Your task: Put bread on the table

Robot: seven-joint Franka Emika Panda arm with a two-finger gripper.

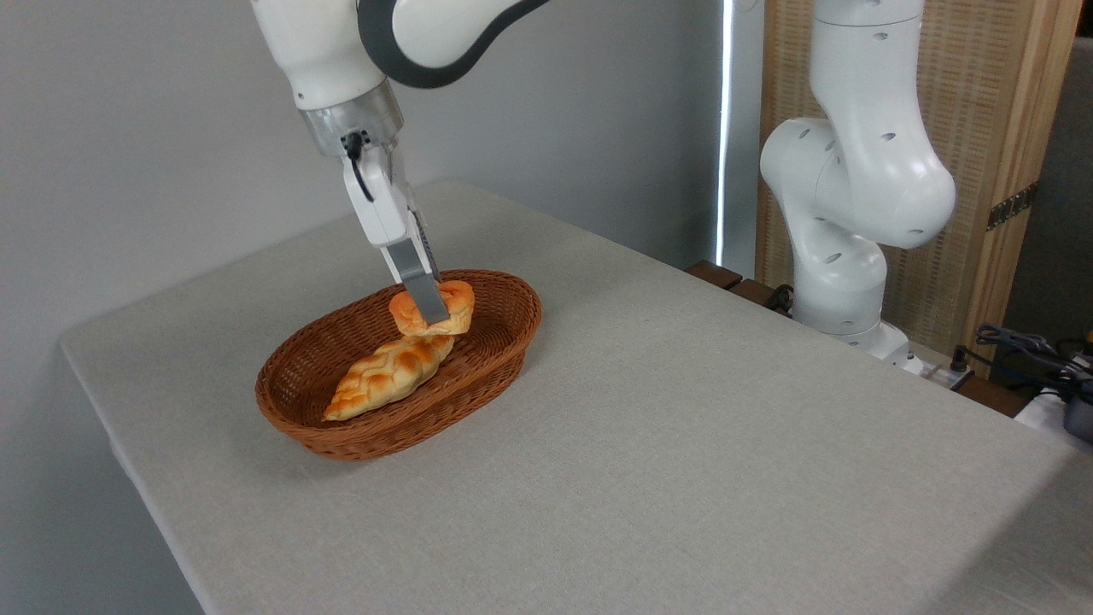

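The bread [452, 301], a small round orange-golden bun, is inside the brown wicker basket [504, 350], resting against the upper end of a pale braided loaf [388, 376]. My gripper [431, 312] reaches down into the basket from above, and its fingers are shut on the bun; the near grey finger [423, 290] covers the bun's middle. Whether the bun is lifted clear of the loaf is not plain. The table [683, 427] has a light grey-beige cloth surface, and the basket sits on its left half.
The arm's white base [845, 213] stands beyond the table's far right edge, with cables [1025, 346] beside it. A grey wall runs behind the table. Bare tabletop spreads to the right of the basket and in front of it.
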